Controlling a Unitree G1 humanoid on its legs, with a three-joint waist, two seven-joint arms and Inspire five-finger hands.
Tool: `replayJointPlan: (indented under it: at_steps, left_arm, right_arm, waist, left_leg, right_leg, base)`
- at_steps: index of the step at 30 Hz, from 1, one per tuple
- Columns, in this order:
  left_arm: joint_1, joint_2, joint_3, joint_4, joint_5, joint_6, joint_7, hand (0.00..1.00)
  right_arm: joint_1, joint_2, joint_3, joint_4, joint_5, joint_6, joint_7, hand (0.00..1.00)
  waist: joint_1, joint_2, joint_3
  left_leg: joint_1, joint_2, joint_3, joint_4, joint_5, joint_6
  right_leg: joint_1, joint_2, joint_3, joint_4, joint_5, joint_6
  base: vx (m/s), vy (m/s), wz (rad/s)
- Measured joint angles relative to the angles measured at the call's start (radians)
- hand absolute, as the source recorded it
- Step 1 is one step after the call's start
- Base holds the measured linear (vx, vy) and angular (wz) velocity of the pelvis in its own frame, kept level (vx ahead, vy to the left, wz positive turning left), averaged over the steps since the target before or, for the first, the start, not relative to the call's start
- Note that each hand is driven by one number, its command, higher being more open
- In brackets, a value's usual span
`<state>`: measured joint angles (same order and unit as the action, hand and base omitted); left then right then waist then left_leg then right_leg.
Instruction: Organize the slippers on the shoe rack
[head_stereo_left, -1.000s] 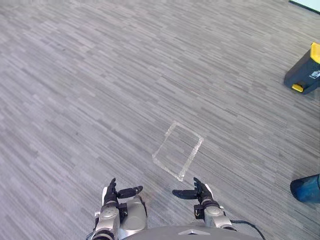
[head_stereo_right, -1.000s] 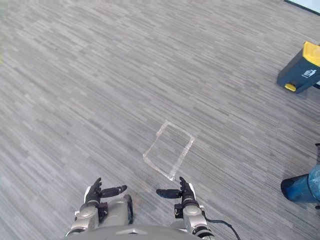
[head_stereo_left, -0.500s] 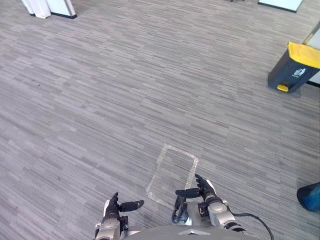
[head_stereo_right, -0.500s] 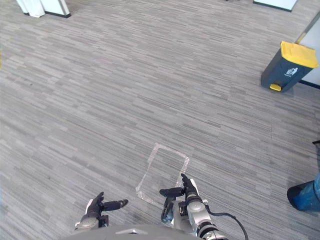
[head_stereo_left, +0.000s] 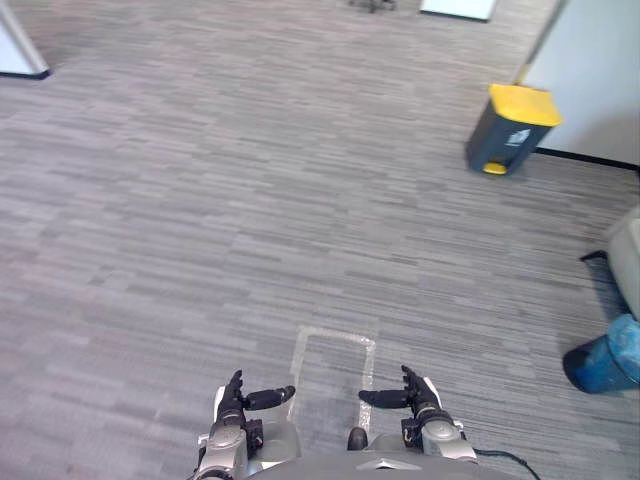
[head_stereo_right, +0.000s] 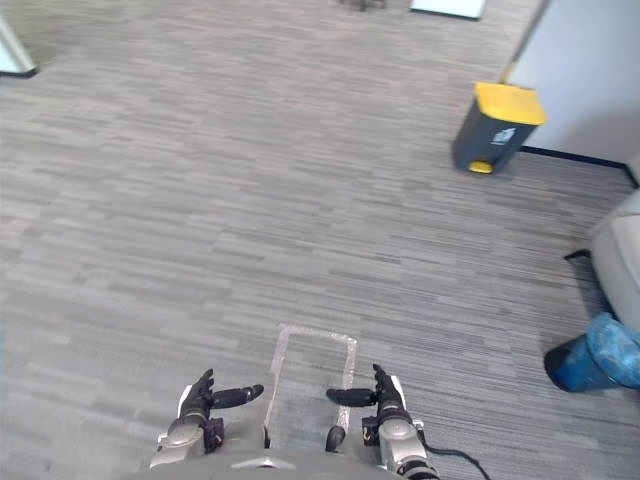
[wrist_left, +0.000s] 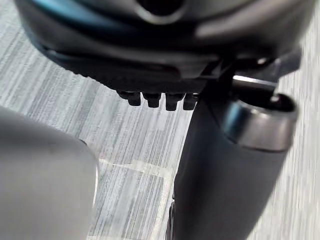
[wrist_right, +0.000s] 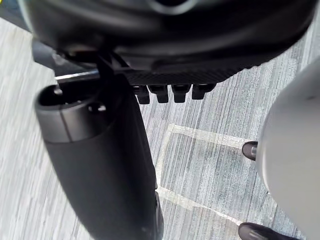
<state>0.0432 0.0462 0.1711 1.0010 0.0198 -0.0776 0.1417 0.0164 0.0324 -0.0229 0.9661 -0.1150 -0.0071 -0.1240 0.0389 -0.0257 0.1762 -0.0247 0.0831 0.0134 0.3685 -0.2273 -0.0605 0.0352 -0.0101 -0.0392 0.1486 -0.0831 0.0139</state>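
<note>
1. Robot hands: left robot hand (head_stereo_left: 231, 408), right robot hand (head_stereo_left: 420, 402), both relaxed, empty, well above floor (head_stereo_left: 200, 200) beside taped rectangle (head_stereo_left: 332, 365).
2. Step, as judged: seeking slippers and shoe rack; next move calls for turning to find them.

Nothing readable can be made out anywhere, tbh. A small white label (head_stereo_left: 516, 139) is seen on the dark side of the yellow-lidded bin (head_stereo_left: 497, 152), probably a pictogram or a line of print, but it's way too small to be read.
</note>
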Motion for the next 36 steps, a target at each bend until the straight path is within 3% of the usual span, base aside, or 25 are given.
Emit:
replayJointPlan:
  at_steps: [3, 5, 6, 7, 8, 10, 12, 15, 17, 19, 20, 23, 26, 27, 28, 31, 32, 33, 36]
  left_arm:
    - [-0.001, -0.001, -0.002, 0.013, -0.002, 0.003, 0.0, 1.0]
    - [-0.004, 0.001, -0.018, 0.029, -0.002, 0.002, 0.001, 1.0]
    - [-0.004, 0.006, -0.032, 0.034, -0.009, 0.002, 0.001, 1.0]
    - [-0.003, 0.007, -0.035, 0.035, -0.01, 0.002, 0.001, 1.0]
    - [-0.003, 0.017, -0.047, 0.042, -0.011, 0.002, 0.001, 1.0]
    - [-0.004, 0.023, -0.049, 0.048, -0.011, 0.001, 0.0, 1.0]
    - [-0.013, 0.02, -0.083, 0.066, -0.011, 0.003, -0.009, 1.0]
    - [-0.019, 0.015, -0.087, 0.073, -0.009, 0.004, -0.021, 1.0]
    - [-0.02, 0.015, -0.084, 0.06, -0.01, 0.004, -0.02, 1.0]
    - [-0.017, 0.0, -0.065, 0.041, -0.011, 0.003, -0.02, 1.0]
    - [-0.02, -0.013, -0.042, 0.037, -0.01, 0.001, -0.022, 1.0]
    - [-0.018, -0.013, -0.036, 0.024, -0.011, -0.001, -0.021, 1.0]
    - [-0.023, -0.009, -0.028, 0.01, -0.012, -0.003, -0.02, 1.0]
    - [-0.023, -0.01, -0.029, 0.005, -0.012, -0.003, -0.019, 1.0]
    - [-0.018, -0.017, -0.034, 0.009, -0.014, -0.003, -0.018, 1.0]
    - [-0.022, 0.007, -0.039, 0.027, -0.026, 0.003, -0.018, 1.0]
    - [-0.022, 0.008, -0.039, 0.028, -0.026, 0.003, -0.018, 1.0]
    - [-0.027, 0.017, -0.046, 0.042, -0.028, 0.007, -0.02, 1.0]
    - [-0.03, 0.015, -0.05, 0.057, -0.028, 0.015, -0.019, 1.0]
  right_arm:
    - [-0.004, 0.0, 0.001, 0.009, 0.0, 0.0, 0.003, 1.0]
    - [-0.023, -0.002, 0.007, 0.021, -0.001, -0.005, 0.006, 1.0]
    - [-0.044, -0.002, 0.016, 0.039, -0.001, -0.004, 0.008, 1.0]
    - [-0.045, -0.002, 0.018, 0.042, -0.001, -0.004, 0.009, 1.0]
    - [-0.045, 0.001, 0.031, 0.054, -0.003, -0.005, 0.011, 1.0]
    - [-0.05, -0.006, 0.04, 0.055, -0.003, -0.005, 0.011, 1.0]
    - [-0.073, -0.028, 0.039, 0.068, -0.005, -0.006, 0.01, 1.0]
    - [-0.073, -0.052, 0.019, 0.074, -0.005, -0.006, 0.008, 1.0]
    - [-0.06, -0.068, 0.013, 0.076, -0.003, -0.006, 0.007, 1.0]
    - [-0.047, -0.078, 0.011, 0.073, -0.001, -0.006, 0.005, 1.0]
    - [-0.044, -0.082, -0.005, 0.071, -0.001, -0.005, 0.004, 1.0]
    - [-0.044, -0.082, -0.033, 0.073, 0.0, -0.003, 0.0, 1.0]
    - [-0.042, -0.083, -0.038, 0.079, -0.001, 0.003, -0.014, 1.0]
    - [-0.039, -0.084, -0.041, 0.079, -0.001, 0.004, -0.016, 1.0]
    - [-0.033, -0.093, -0.044, 0.078, -0.001, 0.003, -0.017, 1.0]
    - [-0.012, -0.069, -0.062, 0.074, -0.001, 0.004, -0.014, 1.0]
    - [-0.011, -0.068, -0.064, 0.074, -0.001, 0.004, -0.014, 1.0]
    - [-0.01, -0.059, -0.073, 0.075, -0.001, 0.004, -0.011, 1.0]
    - [-0.013, -0.06, -0.074, 0.073, -0.001, 0.003, -0.007, 1.0]
  waist:
    - [-0.001, 0.002, 0.001]
    - [-0.007, 0.025, 0.009]
    - [-0.008, 0.033, 0.014]
    - [-0.009, 0.034, 0.015]
    - [-0.01, 0.022, 0.009]
    - [-0.015, 0.02, 0.007]
    - [-0.039, 0.033, 0.015]
    - [-0.044, 0.039, 0.02]
    - [-0.04, 0.038, 0.021]
    - [-0.021, 0.055, 0.025]
    - [-0.011, 0.07, 0.028]
    - [-0.006, 0.064, 0.034]
    - [0.005, 0.05, 0.043]
    - [0.007, 0.049, 0.045]
    - [0.008, 0.064, 0.035]
    - [0.004, 0.021, 0.014]
    - [0.004, 0.02, 0.013]
    - [0.003, -0.001, 0.003]
    - [0.003, 0.01, 0.009]
  left_leg:
    - [0.062, -0.014, 0.069, -0.039, -0.008, 0.014]
    - [0.127, -0.005, 0.159, -0.091, -0.009, 0.028]
    - [0.158, -0.003, 0.211, -0.12, -0.006, 0.032]
    - [0.163, -0.003, 0.22, -0.125, -0.006, 0.032]
    - [0.19, -0.015, 0.281, -0.141, -0.007, 0.032]
    - [0.199, -0.013, 0.288, -0.148, -0.007, 0.032]
    - [0.203, -0.01, 0.305, -0.168, -0.006, 0.032]
    - [0.188, 0.003, 0.305, -0.106, -0.006, 0.027]
    - [0.121, 0.043, 0.301, 0.086, -0.009, 0.021]
    - [0.027, 0.109, 0.3, 0.337, -0.002, -0.007]
    - [-0.001, 0.128, 0.275, 0.399, -0.04, -0.007]
    - [-0.055, 0.091, 0.21, 0.303, -0.096, -0.004]
    - [-0.103, 0.005, -0.008, 0.091, -0.087, -0.005]
    - [-0.104, -0.019, -0.093, 0.022, -0.048, -0.018]
    - [-0.075, -0.033, -0.104, -0.001, 0.061, -0.01]
    - [-0.044, -0.059, 0.003, -0.002, 0.025, 0.031]
    - [-0.042, -0.059, 0.007, -0.002, 0.025, 0.031]
    - [-0.009, -0.074, 0.048, -0.031, 0.022, 0.032]
    - [0.083, -0.077, 0.105, -0.09, 0.022, 0.033]
  right_leg:
    - [-0.001, -0.011, 0.059, 0.023, -0.009, 0.023]
    - [-0.034, -0.021, 0.019, 0.092, -0.012, 0.029]
    - [-0.061, -0.047, -0.113, 0.151, -0.032, 0.016]
    - [-0.067, -0.056, -0.147, 0.162, -0.038, 0.012]
    - [-0.088, -0.113, -0.387, 0.21, -0.068, -0.026]
    - [-0.096, -0.106, -0.403, 0.209, -0.069, -0.028]
    - [-0.104, -0.088, -0.378, 0.2, -0.069, -0.031]
    - [-0.083, -0.068, -0.361, 0.156, -0.071, -0.037]
    - [-0.04, -0.05, -0.348, 0.101, -0.063, -0.038]
    - [0.001, -0.011, -0.304, 0.065, -0.058, -0.058]
    - [0.011, 0.004, -0.266, 0.063, -0.061, -0.064]
    - [0.019, 0.005, -0.174, 0.06, -0.061, -0.064]
    - [0.014, -0.014, -0.061, 0.079, -0.078, -0.036]
    - [0.006, -0.021, -0.014, 0.102, -0.093, -0.014]
    - [-0.002, -0.021, 0.035, 0.138, -0.116, 0.018]
    - [-0.01, -0.069, 0.08, 0.146, -0.129, 0.042]
    - [-0.011, -0.07, 0.081, 0.146, -0.129, 0.043]
    - [-0.015, -0.087, 0.102, 0.151, -0.128, 0.052]
    - [-0.027, -0.102, 0.072, 0.235, -0.125, 0.058]
  base:
    - [0.12, 0.191, -0.8]
    - [0.08, 0.105, -1.08]
    - [0.05, 0.009, -0.65]
    - [0.06, -0.019, -1.11]
    - [0.05, -0.03, -0.79]
    - [0.07, -0.045, -0.76]
    - [0.05, -0.023, -0.42]
    - [0.01, -0.024, -0.2]
    - [0.01, -0.07, -0.18]
    - [0.09, -0.02, -0.61]
    - [0.12, 0.057, -0.92]
    - [0.11, 0.103, -1.04]
    - [0.15, 0.185, -1.14]
    - [0.19, 0.234, -1.28]
    - [0.21, 0.255, -1.23]
    - [0.3, 0.302, -0.85]
    - [0.31, 0.236, -0.8]
    - [0.22, 0.148, -0.55]
    - [0.17, 0.107, -0.77]
